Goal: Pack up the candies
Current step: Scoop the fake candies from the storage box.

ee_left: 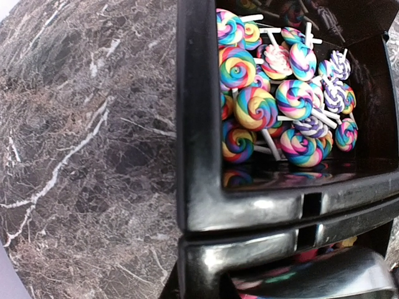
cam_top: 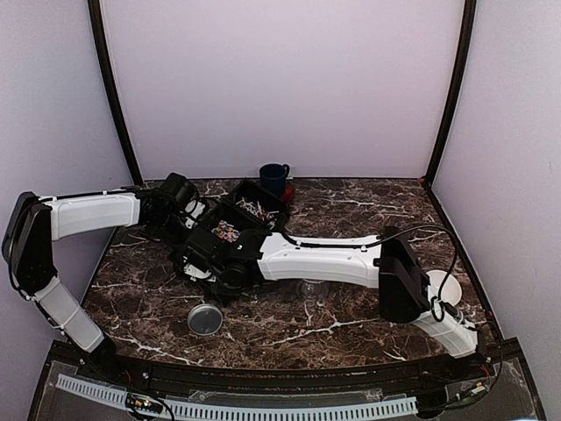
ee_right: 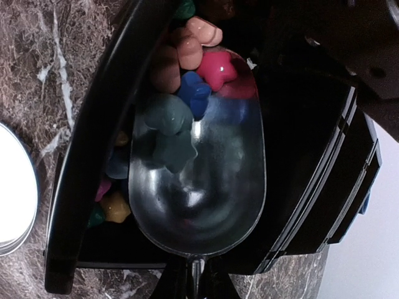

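A black compartment tray sits mid-table. One section holds swirled rainbow lollipop candies with white sticks. Another holds star-shaped candies in pink, blue, green and peach. My left gripper is shut on the tray's left rim; its fingers barely show in the left wrist view. My right gripper is shut on the handle of a metal scoop. The scoop lies inside the star-candy section, with a few blue and green stars in its bowl. The right gripper reaches the tray from the right side.
A clear jar stands partly hidden under my right forearm. A round metal lid lies on the marble in front of the tray. A blue mug stands behind the tray. A white disc lies at the right.
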